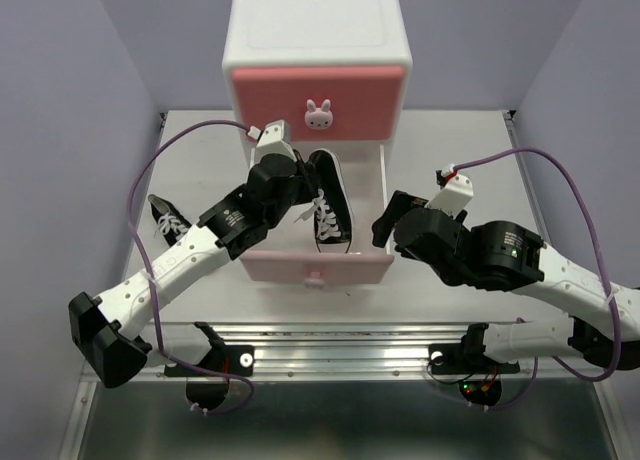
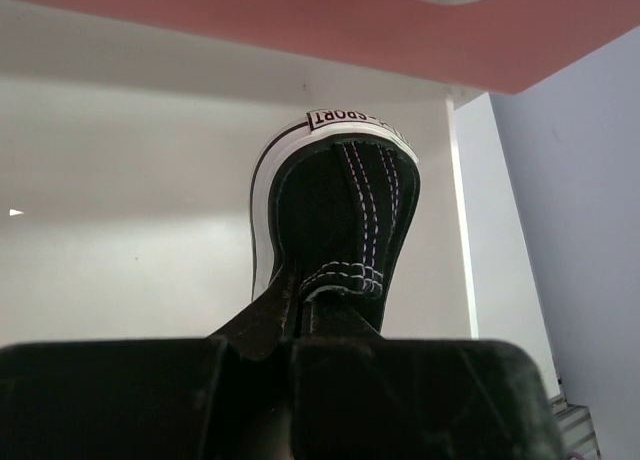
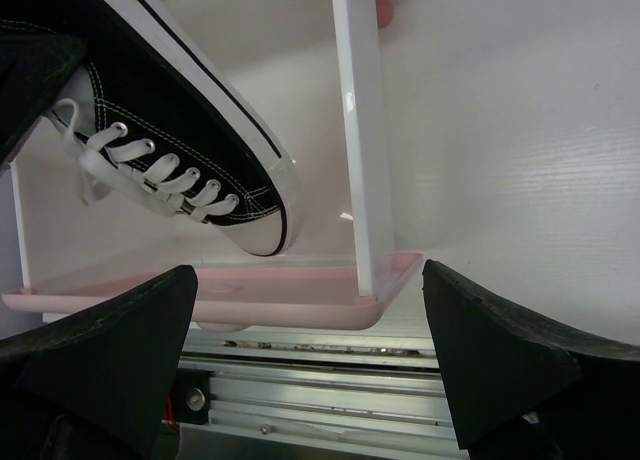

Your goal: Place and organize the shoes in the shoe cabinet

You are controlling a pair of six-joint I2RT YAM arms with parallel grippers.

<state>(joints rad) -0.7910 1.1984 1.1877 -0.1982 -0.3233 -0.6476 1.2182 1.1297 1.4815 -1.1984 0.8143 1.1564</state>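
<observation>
At 9 o'clock a spare sneaker (image 1: 170, 220) lies on the table. My left gripper (image 2: 315, 318) is clenched on the heel of the black sneaker (image 1: 332, 218), above the open lower drawer (image 1: 320, 268). I should lower it flat, leaving room for its partner. Its long axis runs 12 to 6, toe at 6, tipped down. The right gripper (image 1: 390, 215) hangs released at 3 o'clock.

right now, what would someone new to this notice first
A black shoe tilts toe-down in the open lower drawer of the cabinet, pinched at its heel by the shut left gripper. The right gripper sits wide open beside the drawer's right wall. A second black shoe lies on the table to the drawer's left.
</observation>
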